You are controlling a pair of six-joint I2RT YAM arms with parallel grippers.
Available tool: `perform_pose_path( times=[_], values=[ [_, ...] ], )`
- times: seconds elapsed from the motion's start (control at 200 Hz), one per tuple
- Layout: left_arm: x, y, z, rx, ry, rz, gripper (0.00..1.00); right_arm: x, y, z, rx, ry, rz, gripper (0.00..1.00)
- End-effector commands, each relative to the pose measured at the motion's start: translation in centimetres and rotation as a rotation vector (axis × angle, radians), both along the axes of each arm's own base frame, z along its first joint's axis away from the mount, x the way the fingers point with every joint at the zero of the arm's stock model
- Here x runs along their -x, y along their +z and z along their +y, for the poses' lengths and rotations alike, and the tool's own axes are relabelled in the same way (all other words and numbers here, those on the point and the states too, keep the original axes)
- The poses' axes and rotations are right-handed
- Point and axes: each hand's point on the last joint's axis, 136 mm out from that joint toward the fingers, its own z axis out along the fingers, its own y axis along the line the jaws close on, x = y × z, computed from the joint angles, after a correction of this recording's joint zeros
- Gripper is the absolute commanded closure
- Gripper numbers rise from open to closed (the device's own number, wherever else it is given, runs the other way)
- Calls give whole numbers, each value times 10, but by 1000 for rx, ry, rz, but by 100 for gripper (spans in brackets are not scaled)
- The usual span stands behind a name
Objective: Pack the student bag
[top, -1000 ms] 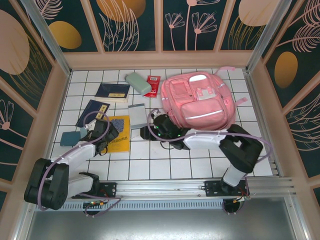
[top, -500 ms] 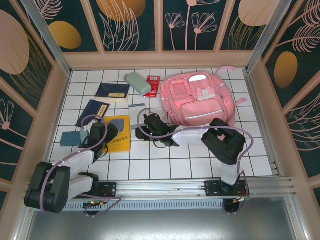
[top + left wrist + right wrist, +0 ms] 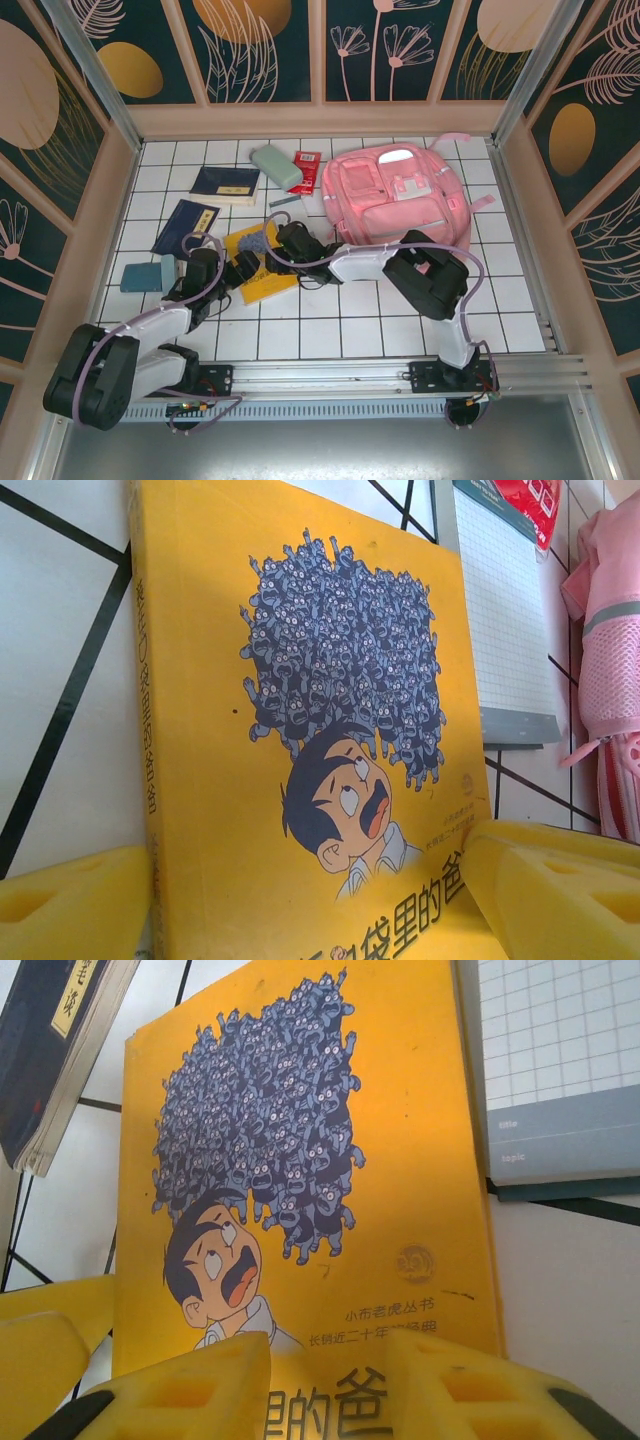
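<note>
Two tools meet at the yellow comic book [image 3: 262,265], left of centre on the counter [image 3: 330,330]; the left tool [image 3: 305,855] gapes wide across its near edge; the right tool [image 3: 330,1350] is narrowly parted over the cover; neither visibly grips it; the student bag [image 3: 400,200] lies flat, upper right of centre. Best to pinch one edge firmly and lift clear of the grey notebook [image 3: 560,1090].

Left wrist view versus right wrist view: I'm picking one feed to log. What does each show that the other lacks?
Left wrist adds the pink student bag at its right edge and a red packet corner. Right wrist adds a dark book at upper left. Both share the yellow comic book, the grid notebook beside it, and yellow fingers low in frame.
</note>
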Motion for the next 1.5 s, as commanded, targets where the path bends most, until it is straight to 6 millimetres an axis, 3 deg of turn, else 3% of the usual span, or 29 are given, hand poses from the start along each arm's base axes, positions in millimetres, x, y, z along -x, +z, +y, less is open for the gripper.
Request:
perform_pose_path(
  times=[0.0,0.185,0.255,0.35,0.525,0.711,0.791,0.886,1.121,1.196,1.361,1.496],
  values=[
    [27,-30,3,-17,5,162,12,1,-8,-14,74,-25,-8,63],
    [29,-38,9,-47,29,196,12,-7,21,-29,105,-49,-91,61],
    [30,-38,11,-54,39,203,12,-12,24,-37,121,-58,-107,59],
    [32,-39,18,-82,67,219,12,-17,13,-45,129,-55,-88,59],
    [37,-44,19,-100,80,249,12,-10,-12,-31,117,13,-32,59],
    [39,-49,-5,-32,-18,261,14,-2,-31,-20,104,36,24,66],
    [36,-38,-31,90,-116,211,15,0,-33,-18,91,39,40,71],
    [31,-11,-51,221,-185,98,19,2,-34,-17,77,40,50,74],
    [26,68,-61,325,-264,-211,25,6,-34,-15,40,47,74,76],
    [26,75,-61,325,-275,-243,25,6,-29,-13,23,51,75,76],
    [29,65,-69,380,-303,-211,28,8,-25,-11,5,57,79,76],
    [25,76,-76,437,-325,-255,34,11,-24,-12,-10,57,91,76]
  ],
)
